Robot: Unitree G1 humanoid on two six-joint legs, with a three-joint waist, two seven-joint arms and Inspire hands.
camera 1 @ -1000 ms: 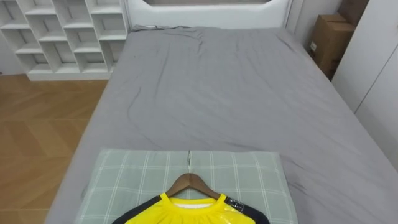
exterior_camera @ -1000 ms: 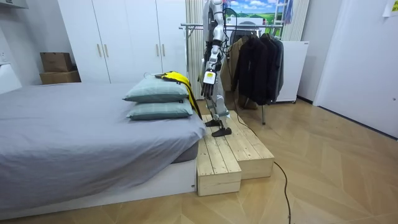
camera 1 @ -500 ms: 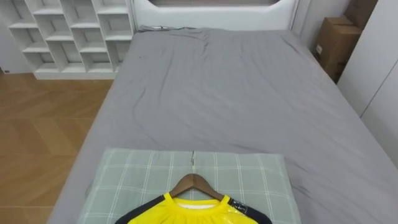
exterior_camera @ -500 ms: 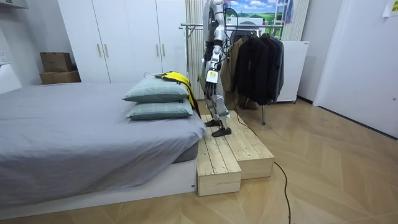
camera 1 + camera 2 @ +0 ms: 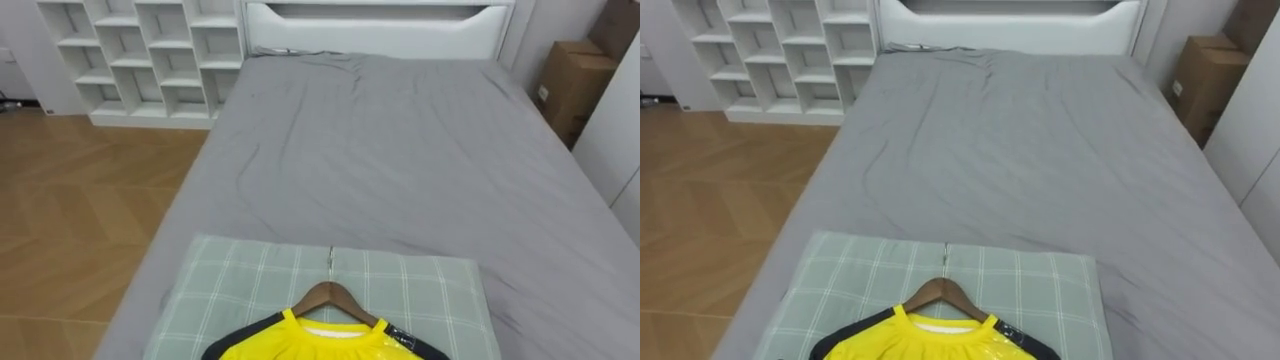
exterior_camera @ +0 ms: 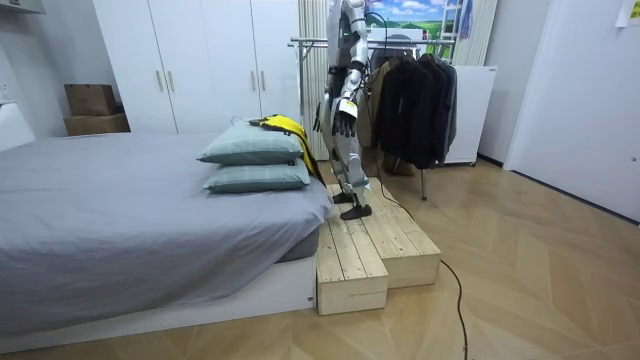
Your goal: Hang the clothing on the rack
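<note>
A yellow shirt (image 5: pixel 312 346) with dark sleeves lies on a wooden hanger (image 5: pixel 328 297) on top of a green checked pillow (image 5: pixel 230 290), right below me at the near end of the grey bed (image 5: pixel 400 150). The hanger's metal hook (image 5: pixel 331 262) points up the bed. In the room view I stand upright on a wooden platform (image 6: pixel 365 245) beside the stacked pillows (image 6: pixel 255 150), with the shirt (image 6: pixel 285 125) on the top one. My left hand (image 6: pixel 345 108) moves at hip height near the shirt. A dark shape toward the bed looks like my right hand (image 6: pixel 320 118).
White cube shelves (image 5: pixel 140 50) stand beyond the bed on the left, with wood floor (image 5: pixel 80 220) beside it. A cardboard box (image 5: pixel 575 85) sits on the right. A clothes rack (image 6: pixel 400 42) with dark garments (image 6: pixel 415 95) stands just behind me.
The eye view has shifted, so more of the floor and shelves shows on the left. In the room view my left hand has lifted slightly away from the pillows. The shirt lies as before.
</note>
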